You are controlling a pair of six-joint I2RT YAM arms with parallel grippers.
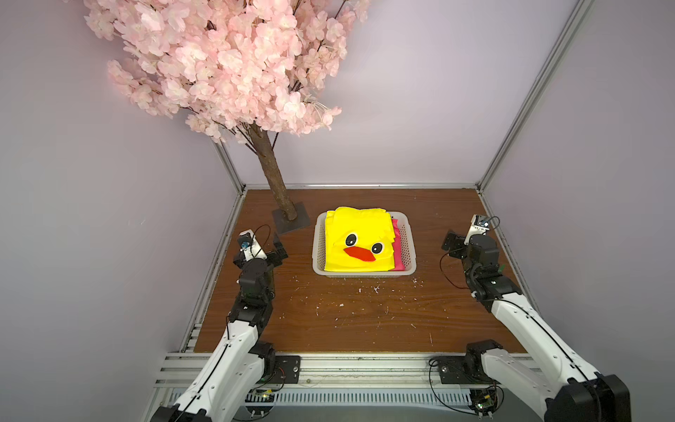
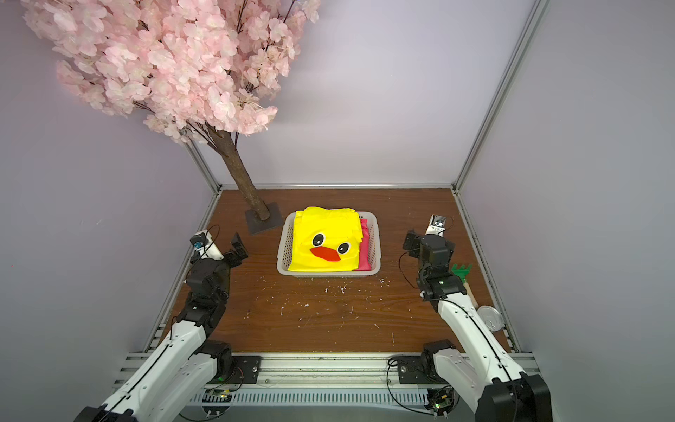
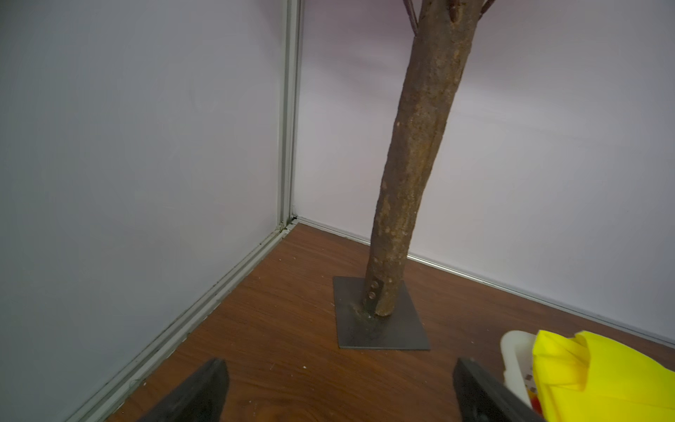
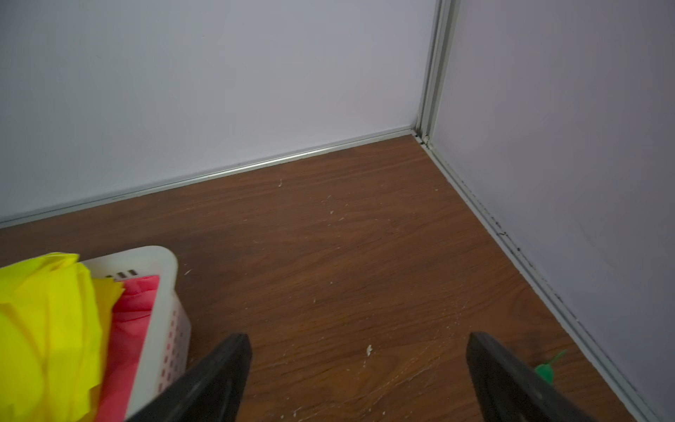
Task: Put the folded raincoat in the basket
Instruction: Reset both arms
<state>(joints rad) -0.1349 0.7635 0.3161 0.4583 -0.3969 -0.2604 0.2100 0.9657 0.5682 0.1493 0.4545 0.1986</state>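
Raincoat [image 1: 356, 244] [image 2: 323, 241], bright yellow and folded into a rough square, lies inside the basket [image 1: 365, 274], face up. It shows a duck's face: two black-and-white eyes and an orange beak. It carries no lettering that can be made out. Layered folds show along its right edge, and its far edge hides part of the basket's far rim. Under it, and showing along the basket's right side, lies a folded pink cloth [image 1: 399, 255]. The basket is white plastic with gridded, perforated walls and a flared rim, and it stands on the brown wood-grain table [image 1: 365, 321]. White crumbs [image 1: 374, 289] are scattered on the table just in front of the basket. By the basket's far left corner, a dark metal plate [image 1: 292, 223] carries the leaning trunk [image 1: 272, 175] of an artificial tree, whose pink blossoms [image 1: 226, 62] spread high above. Left of the basket and clear of it, the left gripper [image 3: 339, 369] hangs with its jaws spread wide and nothing between them. Right of the basket, also apart from it, the right gripper [image 4: 359, 339] is likewise spread wide and holds nothing. Farther right of the basket, past the right arm, a green toy rake [image 2: 461, 272] and a silver can [image 2: 489, 318] lie near the wall.
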